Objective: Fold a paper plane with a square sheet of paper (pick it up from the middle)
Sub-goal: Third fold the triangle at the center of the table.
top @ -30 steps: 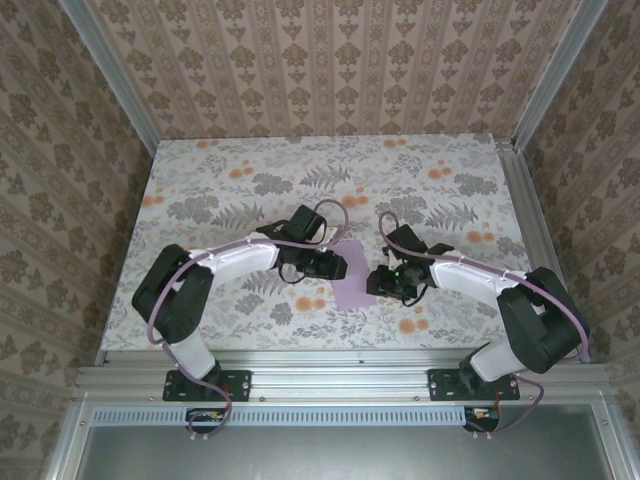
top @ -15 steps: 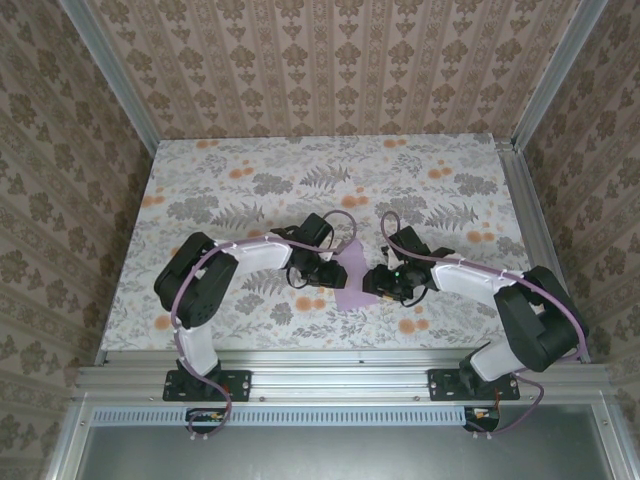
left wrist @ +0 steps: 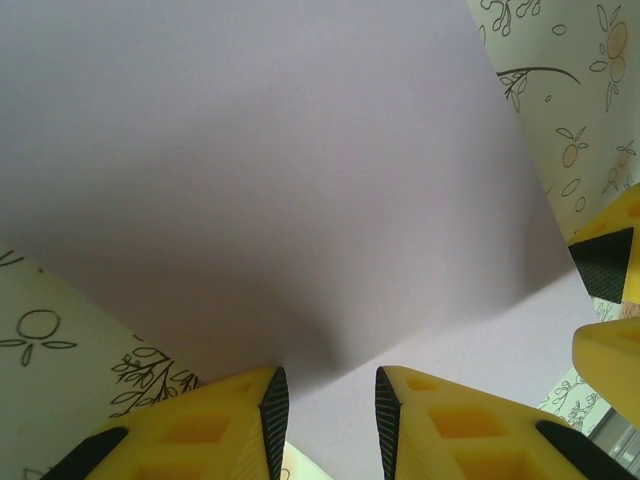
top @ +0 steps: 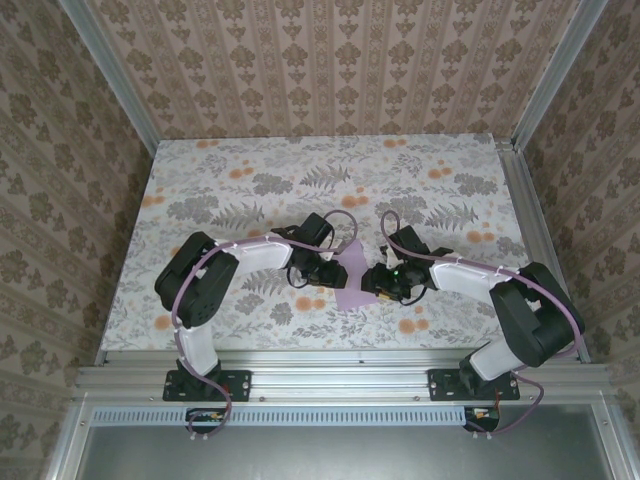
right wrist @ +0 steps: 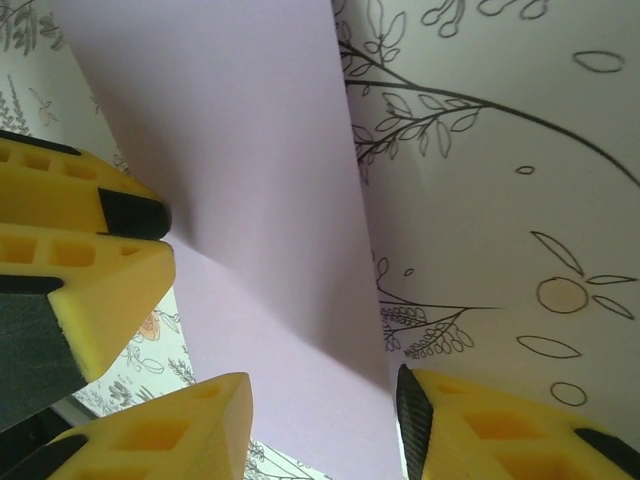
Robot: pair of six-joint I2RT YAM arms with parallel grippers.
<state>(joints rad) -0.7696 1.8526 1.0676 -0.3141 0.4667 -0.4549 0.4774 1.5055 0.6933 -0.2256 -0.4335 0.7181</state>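
Note:
The square sheet of paper [top: 352,288] is lavender and lies on the floral cloth between my two grippers, near the table's front middle. One part of it stands up from a crease, casting a shadow on the flat part [left wrist: 280,180] [right wrist: 240,150]. My left gripper [top: 335,270] [left wrist: 330,400] is at the sheet's left edge, jaws apart, with the paper's edge in the gap. My right gripper [top: 373,283] [right wrist: 325,400] is at the right edge, jaws apart over the paper. Each wrist view shows the other gripper's yellow fingers [left wrist: 605,260] [right wrist: 90,290] close by.
The floral tablecloth [top: 250,180] covers the table out to aluminium rails [top: 530,220] at the sides and front. Patterned walls [top: 330,60] close in the back and both sides. Both arms bend inward over the front half.
My left arm has swung in and its gripper lowered at the sheet's left edge. The right gripper crept slightly left. The paper's outline has changed as part of it rose.

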